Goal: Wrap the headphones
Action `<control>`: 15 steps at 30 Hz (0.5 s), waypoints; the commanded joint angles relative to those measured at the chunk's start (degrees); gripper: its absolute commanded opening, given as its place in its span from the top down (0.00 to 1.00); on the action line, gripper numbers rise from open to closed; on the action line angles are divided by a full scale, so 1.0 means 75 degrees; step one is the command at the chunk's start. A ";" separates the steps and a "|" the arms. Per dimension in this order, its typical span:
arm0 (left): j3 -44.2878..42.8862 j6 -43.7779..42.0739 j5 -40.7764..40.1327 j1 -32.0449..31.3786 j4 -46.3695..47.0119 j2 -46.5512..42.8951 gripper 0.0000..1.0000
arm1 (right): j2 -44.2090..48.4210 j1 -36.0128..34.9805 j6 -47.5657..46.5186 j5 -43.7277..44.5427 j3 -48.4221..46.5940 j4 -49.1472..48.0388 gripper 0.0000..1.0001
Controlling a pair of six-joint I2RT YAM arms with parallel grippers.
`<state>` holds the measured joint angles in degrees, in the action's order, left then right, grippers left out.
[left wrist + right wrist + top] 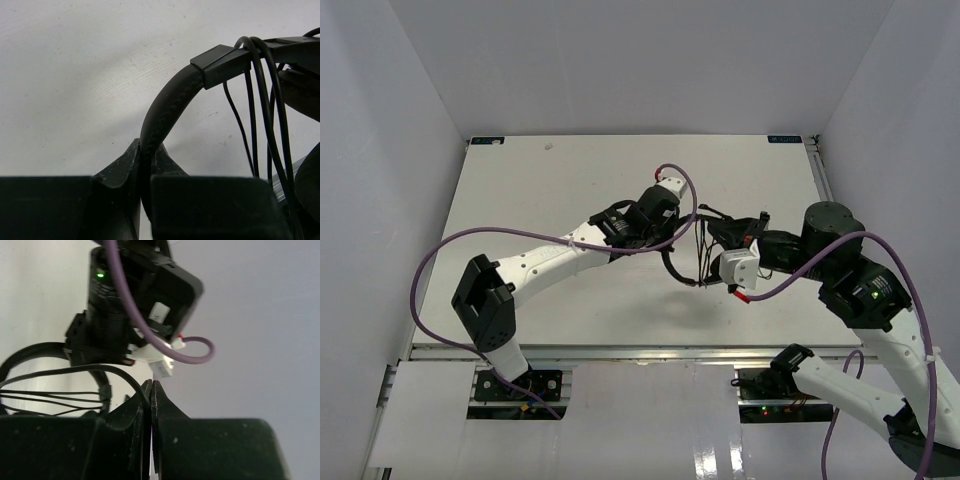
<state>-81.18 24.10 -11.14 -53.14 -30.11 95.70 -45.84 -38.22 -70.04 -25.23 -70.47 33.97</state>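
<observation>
The black headphones hang between my two grippers above the middle of the table (570, 180). My left gripper (146, 160) is shut on the thin round headband (167, 112), beside its slider block (220, 62). Several loops of the thin black cable (260, 100) hang over the band by that block. A dark ear cup (300, 95) shows at the right edge. My right gripper (151, 387) is shut on a strand of the cable (120, 372); more strands (50, 397) run left toward the headband (30, 352). From above, the left gripper (670, 245) and the right gripper (718, 232) sit close together, the headband (675, 272) below them. The plug is not in view.
The left arm's wrist (130, 300) with its purple robot cable (195, 357) is right in front of the right gripper. Purple cables (450, 250) also loop beside both arms. Grey walls (380, 150) enclose the table on three sides.
</observation>
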 commanded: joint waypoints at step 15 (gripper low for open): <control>-0.0148 0.0333 0.0239 0.0134 0.0181 0.0333 1.00 | -0.0538 -0.0705 0.0059 0.1401 -0.0676 -0.1115 0.92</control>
<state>-83.20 26.34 -11.10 -52.23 -31.45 99.88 -49.05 -43.20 -71.12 -17.72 -71.63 31.18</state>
